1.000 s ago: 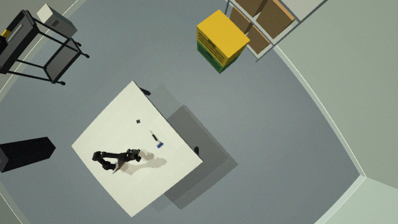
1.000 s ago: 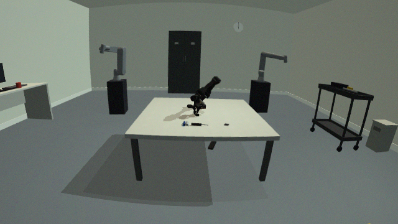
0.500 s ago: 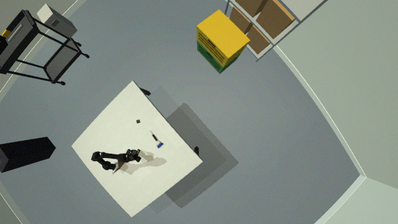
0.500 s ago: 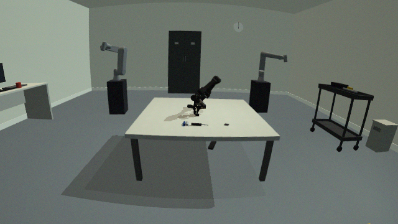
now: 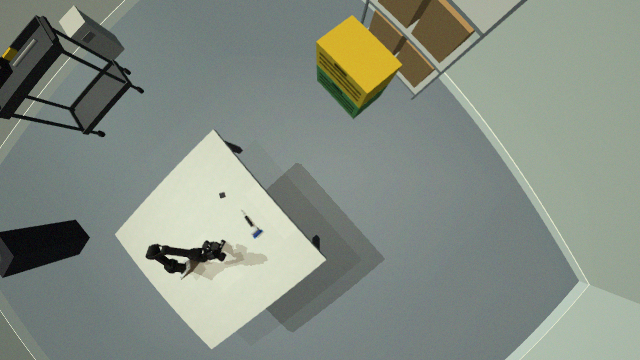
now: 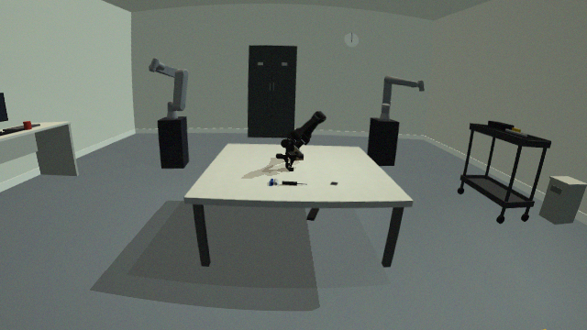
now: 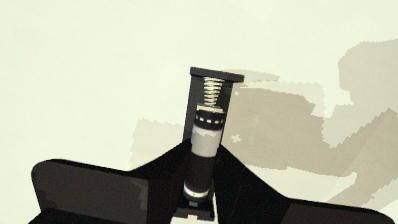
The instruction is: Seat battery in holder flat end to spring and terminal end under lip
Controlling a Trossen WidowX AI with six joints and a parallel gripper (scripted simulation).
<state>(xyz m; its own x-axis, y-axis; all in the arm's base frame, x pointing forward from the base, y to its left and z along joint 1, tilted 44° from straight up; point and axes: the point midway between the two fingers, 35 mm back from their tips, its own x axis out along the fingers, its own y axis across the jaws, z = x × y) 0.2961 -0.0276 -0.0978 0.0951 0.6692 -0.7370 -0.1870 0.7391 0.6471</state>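
Between fingers of end effector (image 5: 223, 250) (image 6: 290, 169) (image 7: 204, 165), battery (image 7: 204, 142) pinched, long axis running along holder (image 7: 187, 115), slightly skewed at most. One end faces spring (image 7: 212, 91); opposite end lies near holder's near end wall (image 7: 194, 214). Whether terminal sits under lip, cannot tell. Likely next: settle it flat, gently, before release. Counter (image 5: 165, 215) (image 6: 238, 192) beneath.

white table (image 5: 175, 200) | black arm (image 5: 180, 252) on it | blue item (image 5: 257, 233) and small dark block (image 5: 222, 195) apart
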